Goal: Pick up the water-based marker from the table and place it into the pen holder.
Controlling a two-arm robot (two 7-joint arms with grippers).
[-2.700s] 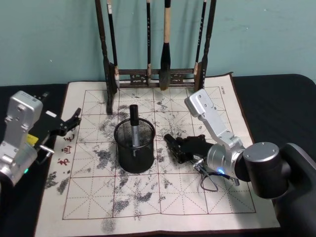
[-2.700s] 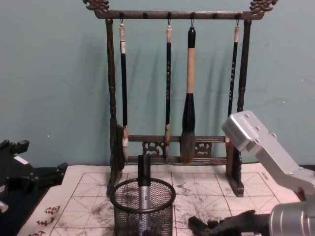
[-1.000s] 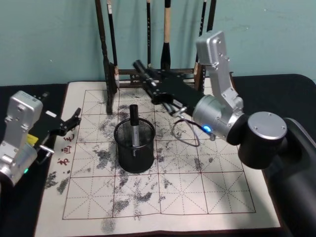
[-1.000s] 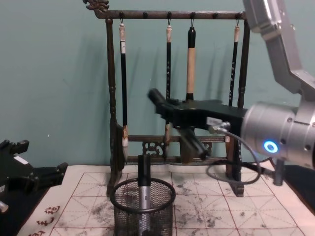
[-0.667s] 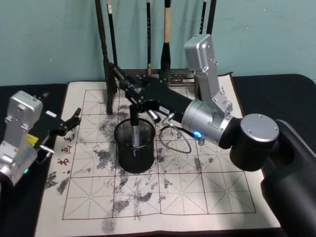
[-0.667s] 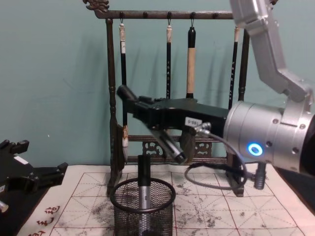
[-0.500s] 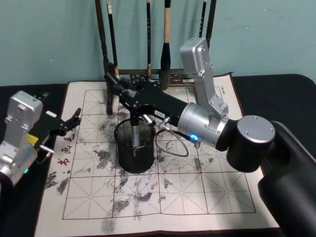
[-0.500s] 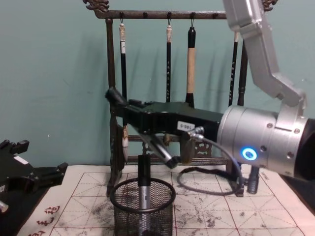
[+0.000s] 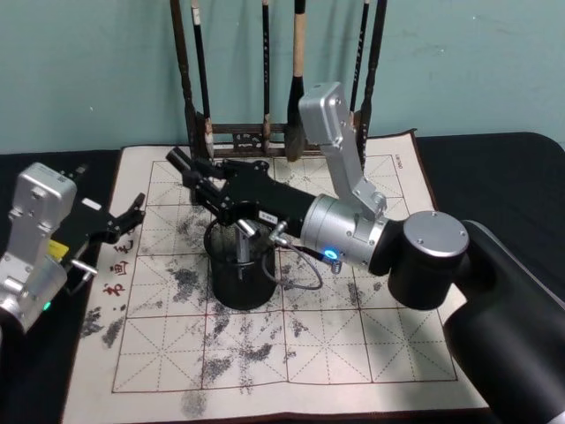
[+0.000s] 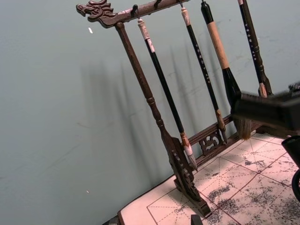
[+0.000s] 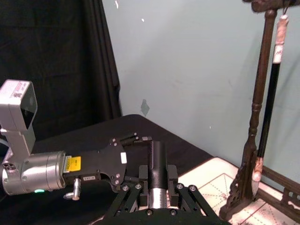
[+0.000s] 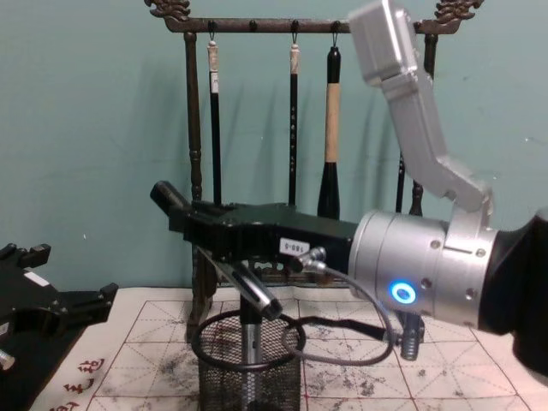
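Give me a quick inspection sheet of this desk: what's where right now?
Surface: dark table under a cream mat with red grid and grey ink stains.
Job's things: marker tilted, lower end just above the mesh cup; another pen stands inside.
Clutter: nothing seen.
Grippers: right gripper shut on the marker over the cup; left gripper open, parked at the mat's left edge.
Cables: grey cable loops under the right arm.
Surroundings: brush rack with hanging brushes, teal wall.
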